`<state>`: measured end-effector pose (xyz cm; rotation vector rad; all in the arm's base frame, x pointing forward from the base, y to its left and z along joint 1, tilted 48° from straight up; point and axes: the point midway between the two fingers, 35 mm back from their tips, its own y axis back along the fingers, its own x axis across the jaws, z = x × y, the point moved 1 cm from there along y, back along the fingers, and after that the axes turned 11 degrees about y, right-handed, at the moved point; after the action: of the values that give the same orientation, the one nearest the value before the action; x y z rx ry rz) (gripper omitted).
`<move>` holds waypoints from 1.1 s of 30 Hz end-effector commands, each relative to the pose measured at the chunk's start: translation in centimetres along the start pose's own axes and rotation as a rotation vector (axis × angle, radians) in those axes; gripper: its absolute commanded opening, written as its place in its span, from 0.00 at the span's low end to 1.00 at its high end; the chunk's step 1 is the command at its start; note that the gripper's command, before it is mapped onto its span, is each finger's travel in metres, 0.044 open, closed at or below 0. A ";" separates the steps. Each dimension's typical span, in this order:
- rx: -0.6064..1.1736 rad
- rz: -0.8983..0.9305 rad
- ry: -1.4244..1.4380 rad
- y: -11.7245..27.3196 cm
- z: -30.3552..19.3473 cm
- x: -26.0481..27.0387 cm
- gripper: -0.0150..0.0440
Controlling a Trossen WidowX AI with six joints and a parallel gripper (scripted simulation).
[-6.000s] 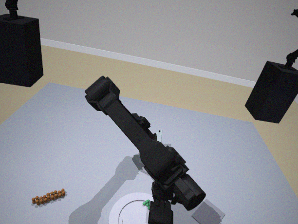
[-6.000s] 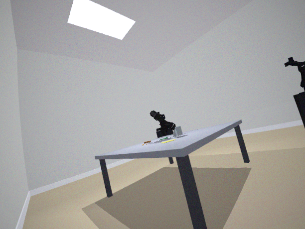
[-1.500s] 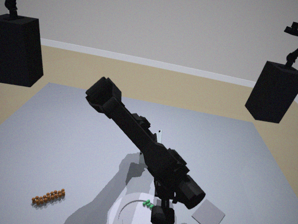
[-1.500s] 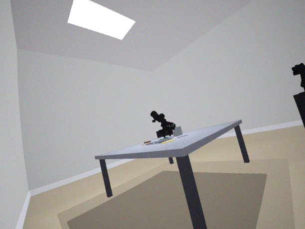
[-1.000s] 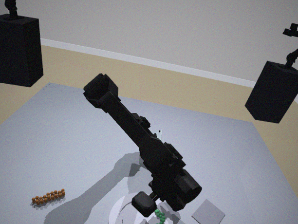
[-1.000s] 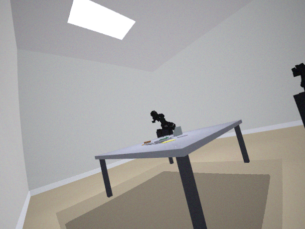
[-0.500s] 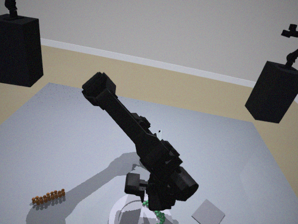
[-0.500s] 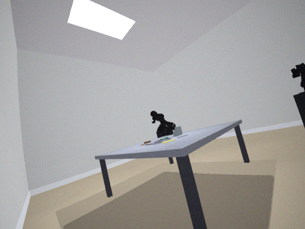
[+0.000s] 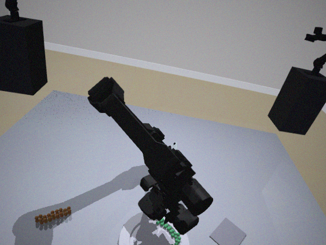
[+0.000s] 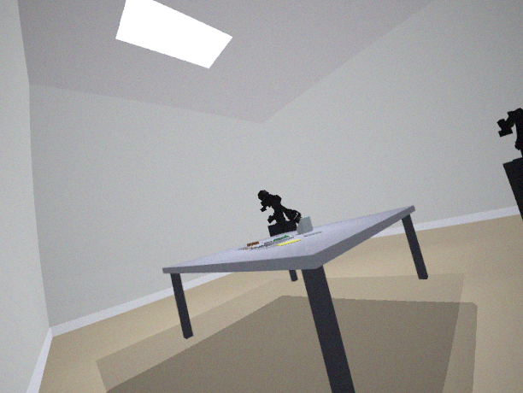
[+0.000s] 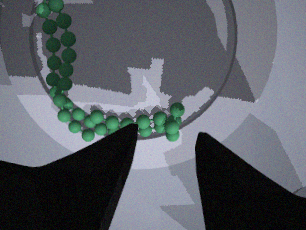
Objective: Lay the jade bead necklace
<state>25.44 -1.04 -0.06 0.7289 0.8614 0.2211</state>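
Note:
The jade bead necklace is bunched into a double row. In the wrist view it runs down the left side and along the near side of the round bead board, partly inside the circular groove line and partly across it. I cannot tell which beads sit in the groove. My gripper is partly open over the board's near side, with a visible gap and nothing gripped. The necklace's right end shows just beyond the gap, and the left fingertip overlaps some beads. In the top view the arm hides the fingertips.
An orange-brown bead strand lies apart from the board. A grey square tile lies on the board's other side. A yellow flat piece and a pale upright block are on the table. Black pedestals stand beyond it.

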 end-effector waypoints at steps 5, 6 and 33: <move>0.012 0.013 -0.427 0.8 0.3 -0.8 0.46; 0.012 0.013 -0.427 0.8 0.3 -0.8 0.46; 0.012 0.014 -0.427 -2.0 0.3 -0.7 0.46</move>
<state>25.21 -2.65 -0.51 0.7636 0.4445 0.0659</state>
